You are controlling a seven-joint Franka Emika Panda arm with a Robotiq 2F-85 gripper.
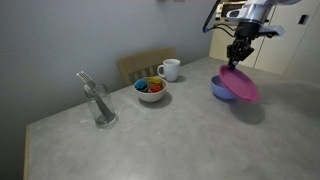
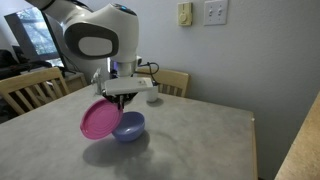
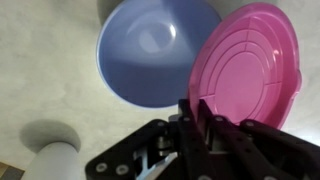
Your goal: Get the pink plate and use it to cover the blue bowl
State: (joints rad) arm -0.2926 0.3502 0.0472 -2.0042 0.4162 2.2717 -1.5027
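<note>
My gripper point(image 1: 238, 60) is shut on the rim of the pink plate point(image 1: 241, 84) and holds it tilted, hanging edge-down just over the blue bowl point(image 1: 220, 90). In an exterior view the pink plate point(image 2: 98, 121) hangs tilted beside the blue bowl point(image 2: 129, 126), below the gripper point(image 2: 120, 98). In the wrist view the pink plate point(image 3: 245, 70) hangs to the right of the open, empty blue bowl point(image 3: 150, 50), overlapping its rim, with the jaws point(image 3: 200, 115) pinching the plate's edge.
A white bowl with colourful contents point(image 1: 151, 90), a white mug point(image 1: 170, 69) and a glass holding a utensil point(image 1: 100, 105) stand on the grey table point(image 1: 150, 140). A wooden chair point(image 1: 145, 66) stands behind the table. The mug also shows in the wrist view point(image 3: 50, 160).
</note>
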